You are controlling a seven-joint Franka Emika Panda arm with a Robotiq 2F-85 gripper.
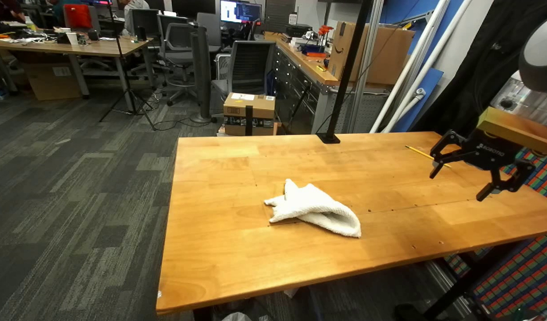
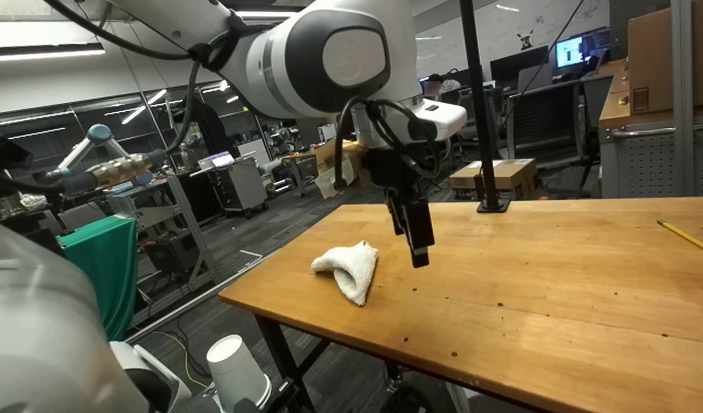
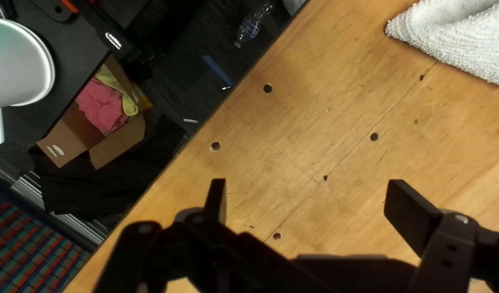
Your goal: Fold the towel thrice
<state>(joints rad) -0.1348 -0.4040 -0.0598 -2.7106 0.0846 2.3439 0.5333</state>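
Note:
A white towel (image 1: 313, 205) lies crumpled and partly folded over itself on the wooden table (image 1: 220, 249), with pointed corners at one end and a hollow fold at the other. It also shows in an exterior view (image 2: 358, 261). In the wrist view a towel corner (image 3: 473, 44) shows at the upper right; the rest is out of frame. My gripper (image 1: 456, 186) is open and empty, above the table and apart from the towel. In the wrist view its two fingers (image 3: 306, 187) are wide apart with only bare wood between them. In an exterior view the gripper (image 2: 420, 258) shows side-on.
A yellow pencil (image 1: 418, 152) lies on the table and shows in both exterior views. A black post (image 1: 345, 80) stands on a base at the table's far edge. A white bucket (image 2: 237, 367) stands off the table's near side. The table edge shows in the wrist view.

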